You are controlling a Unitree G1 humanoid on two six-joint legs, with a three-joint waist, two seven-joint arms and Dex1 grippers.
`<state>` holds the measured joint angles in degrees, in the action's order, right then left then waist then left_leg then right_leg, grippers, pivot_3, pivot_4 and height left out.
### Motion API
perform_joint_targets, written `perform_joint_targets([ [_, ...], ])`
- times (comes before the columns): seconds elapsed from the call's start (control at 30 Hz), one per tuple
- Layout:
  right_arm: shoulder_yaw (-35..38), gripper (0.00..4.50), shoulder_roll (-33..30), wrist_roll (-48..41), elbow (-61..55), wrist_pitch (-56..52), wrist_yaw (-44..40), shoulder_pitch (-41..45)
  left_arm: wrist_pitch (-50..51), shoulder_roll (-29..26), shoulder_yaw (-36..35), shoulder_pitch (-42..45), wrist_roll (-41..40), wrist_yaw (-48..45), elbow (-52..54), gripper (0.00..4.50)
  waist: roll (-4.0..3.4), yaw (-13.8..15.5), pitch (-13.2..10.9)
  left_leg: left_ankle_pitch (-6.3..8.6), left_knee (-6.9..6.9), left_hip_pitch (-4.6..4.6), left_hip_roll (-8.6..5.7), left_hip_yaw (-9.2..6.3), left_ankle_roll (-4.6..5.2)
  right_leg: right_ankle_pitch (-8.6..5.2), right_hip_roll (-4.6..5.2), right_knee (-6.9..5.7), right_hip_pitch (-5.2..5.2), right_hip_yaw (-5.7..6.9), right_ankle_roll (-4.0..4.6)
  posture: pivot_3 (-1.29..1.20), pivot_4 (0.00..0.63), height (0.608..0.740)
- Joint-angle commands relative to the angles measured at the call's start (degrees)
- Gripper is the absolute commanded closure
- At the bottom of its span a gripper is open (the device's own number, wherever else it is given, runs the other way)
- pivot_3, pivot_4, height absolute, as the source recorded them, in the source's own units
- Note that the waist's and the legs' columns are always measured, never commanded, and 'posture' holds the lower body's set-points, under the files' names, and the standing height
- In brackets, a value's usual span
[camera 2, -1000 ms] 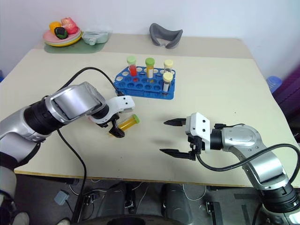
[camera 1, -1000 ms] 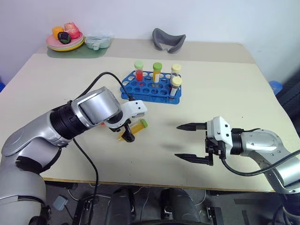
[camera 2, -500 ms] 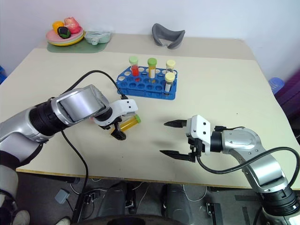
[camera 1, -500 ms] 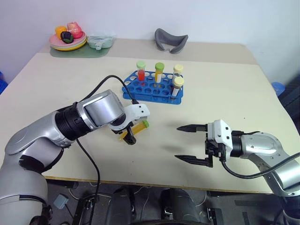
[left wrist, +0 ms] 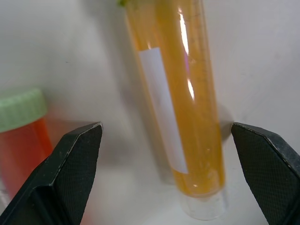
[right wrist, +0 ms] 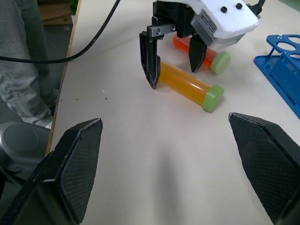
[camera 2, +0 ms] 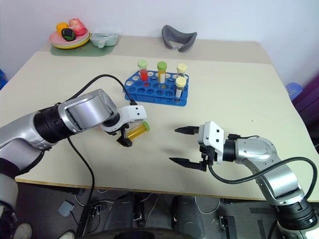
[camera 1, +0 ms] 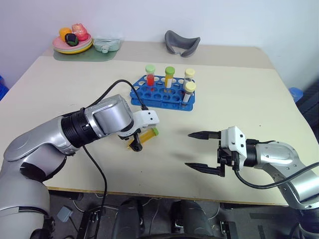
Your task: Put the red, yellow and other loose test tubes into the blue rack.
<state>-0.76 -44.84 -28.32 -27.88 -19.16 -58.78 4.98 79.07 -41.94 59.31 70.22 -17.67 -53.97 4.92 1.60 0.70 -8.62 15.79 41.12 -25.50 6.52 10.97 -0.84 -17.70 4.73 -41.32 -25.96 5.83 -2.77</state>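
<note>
Over the last second very little has shifted: the left claw has kept its place over the worktop, only settling its wrist a touch, and its black fingers still stand wide, one on each side of the yellow-orange, green-capped clear plastic tube lying flat beneath it. The right claw has not moved either. By my judgement the pick is lined up but not yet made; nothing has been closed on and nothing lifted.

The left claw points steeply down, its fingertips at or just above the worktop. The yellow-orange tube lies between them, nearer one finger than the other, with its green cap sticking out past the claw towards the rack side. Just beside that tube, on the far side of one finger, lies the red-liquid tube with the pale green cap, partly under the claw's white body. The bright blue plastic rack with rows of round holes stands well beyond the claw, with four capped tubes upright in it.

The right claw hangs nearly level above bare worktop, pointing towards the left one, its jaws spread wide and empty, well apart from both loose tubes.
</note>
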Motion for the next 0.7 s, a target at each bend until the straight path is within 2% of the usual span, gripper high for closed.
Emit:
perform_joint_targets([
  [0.03, 1.3, 0.12, 0.6, -0.7, -1.1, 0.8, 0.4, 0.3, -1.0, 0.2, 0.2, 1.6, 1.9, -1.0, -0.7, 0.0, 0.0, 0.0, 0.0, 0.0, 0.0, 0.0, 0.0, 0.0, 0.0, 0.0, 0.0, 0.0, 0.0, 0.0, 0.0, 0.0, 0.15, 0.689],
  [0.1, 1.3, 0.12, 0.6, -0.7, -1.2, 0.6, 0.5, 0.5, -1.1, 0.3, 0.2, 1.4, 2.4, -1.4, -0.7, 0.0, 0.0, 0.0, 0.0, 0.0, 0.0, 0.0, 0.0, 0.0, 0.0, 0.0, 0.0, 0.0, 0.0, 0.0, 0.0, 0.0, 0.15, 0.689],
  [0.17, 1.3, 0.05, 0.7, -0.8, -1.2, 0.5, 0.6, 0.6, -1.0, 0.1, 0.4, 1.1, 2.7, -1.6, -0.1, 0.54, 0.0, 0.0, 0.0, 0.0, 0.0, 0.0, 0.0, 0.0, 0.0, 0.0, 0.0, 0.0, 0.0, 0.0, 0.0, 0.0, 0.15, 0.689],
  [0.57, 1.0, 0.05, 1.0, -0.8, -1.1, 0.2, 0.9, 1.5, -1.6, -0.6, 0.9, 0.5, 4.1, -3.5, 1.1, 0.54, 0.0, 0.0, 0.0, 0.0, 0.0, 0.0, 0.0, 0.0, 0.0, 0.0, 0.0, 0.0, 0.0, 0.0, 0.0, 0.0, 0.15, 0.689],
  [0.6, 1.0, 0.05, 1.1, -0.8, -1.1, 0.1, 0.9, 1.5, -1.7, -0.7, 0.9, 0.4, 4.2, -3.7, 1.3, 1.08, 0.0, 0.0, 0.0, 0.0, 0.0, 0.0, 0.0, -0.01, 0.0, 0.0, 0.0, 0.0, 0.0, 0.0, 0.0, 0.0, 0.15, 0.689],
  [0.63, 0.9, 0.05, 1.1, -0.8, -1.2, 0.0, 1.0, 1.5, -1.6, -0.6, 0.7, 0.2, 4.3, -3.7, 1.4, 1.34, 0.0, 0.0, 0.0, 0.0, 0.01, 0.0, 0.0, 0.0, 0.0, 0.0, 0.0, 0.0, 0.0, 0.0, 0.0, 0.0, 0.15, 0.689],
  [0.7, 0.9, 0.05, 1.2, -0.8, -1.4, -0.1, 1.1, 1.4, -0.9, -0.4, 0.1, 0.0, 4.1, -3.6, 1.5, 2.35, 0.0, 0.0, 0.0, 0.0, 0.0, 0.0, 0.0, 0.0, 0.0, 0.0, 0.0, 0.0, 0.0, 0.0, 0.0, 0.0, 0.15, 0.689],
])
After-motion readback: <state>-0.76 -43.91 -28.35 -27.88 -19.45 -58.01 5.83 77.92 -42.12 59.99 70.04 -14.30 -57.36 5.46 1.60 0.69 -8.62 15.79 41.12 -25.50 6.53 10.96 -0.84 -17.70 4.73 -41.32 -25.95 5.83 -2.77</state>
